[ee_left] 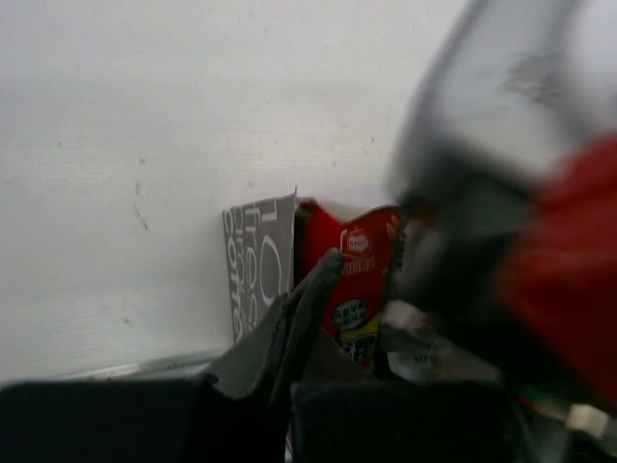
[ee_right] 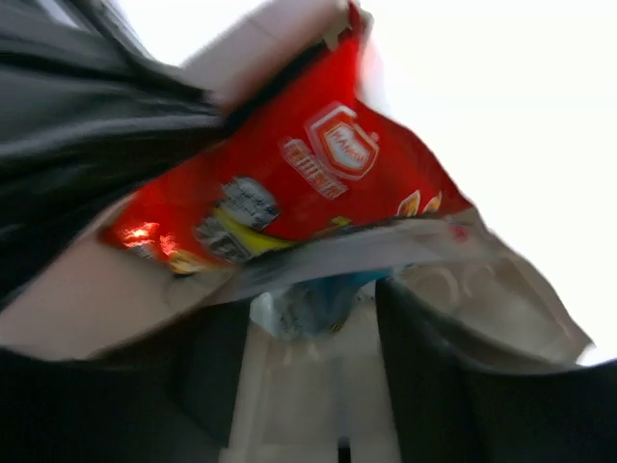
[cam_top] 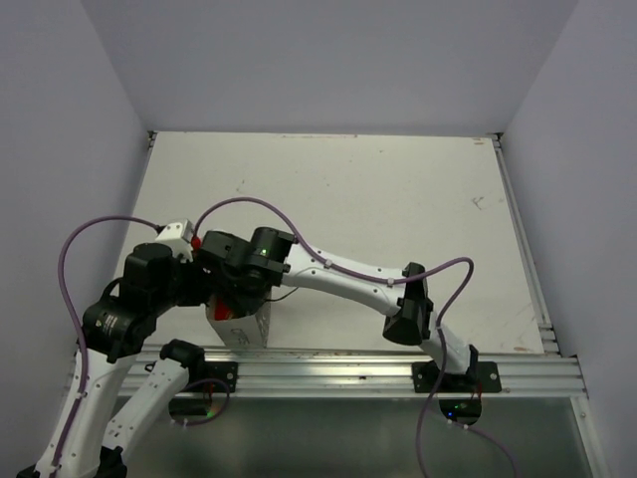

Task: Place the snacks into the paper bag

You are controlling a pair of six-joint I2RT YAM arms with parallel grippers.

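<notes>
The white paper bag (cam_top: pixel 247 335) stands at the table's near edge, left of centre. Its grey-printed side shows in the left wrist view (ee_left: pixel 258 262). The red-orange chip bag (ee_left: pixel 359 280) sticks up out of its mouth, and also shows in the top view (cam_top: pixel 230 311) and the right wrist view (ee_right: pixel 289 183). My left gripper (ee_left: pixel 318 289) looks shut on the bag's rim. My right gripper (ee_right: pixel 313 357) is open right over the mouth (cam_top: pixel 242 291), holding nothing. The small light-blue packet (ee_right: pixel 323 301) lies inside. The purple-pink and dark blue packets are hidden.
Both arms crowd together over the bag in the top view. The aluminium rail (cam_top: pixel 378 370) runs along the near edge just in front of the bag. Grey walls stand at the left, right and back of the table (cam_top: pixel 378 189).
</notes>
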